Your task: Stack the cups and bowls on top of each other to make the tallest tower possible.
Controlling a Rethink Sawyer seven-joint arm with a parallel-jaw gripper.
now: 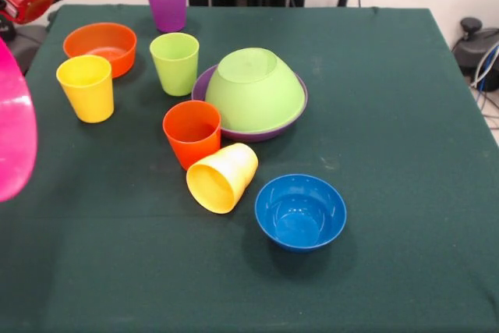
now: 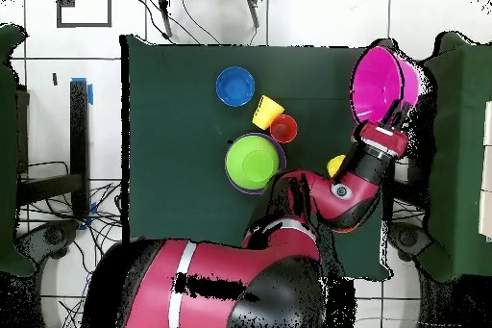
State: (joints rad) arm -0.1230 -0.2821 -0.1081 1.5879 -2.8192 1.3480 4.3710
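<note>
My gripper is shut on the rim of the very large pink bowl and holds it tilted on edge in the air, over the table's side. The bowl shows at the left edge of the front view. On the table the lime green bowl lies upside down in the purple bowl. Around them stand the purple cup, lime green cup, yellow cup and orange-red cup. The yellow-orange cup lies on its side. The orange bowl and blue bowl sit upright.
The dark green table cloth covers the table. The red arm reaches over the table's side and hides part of the yellow cup from above. Cables and stands lie on the floor around the table.
</note>
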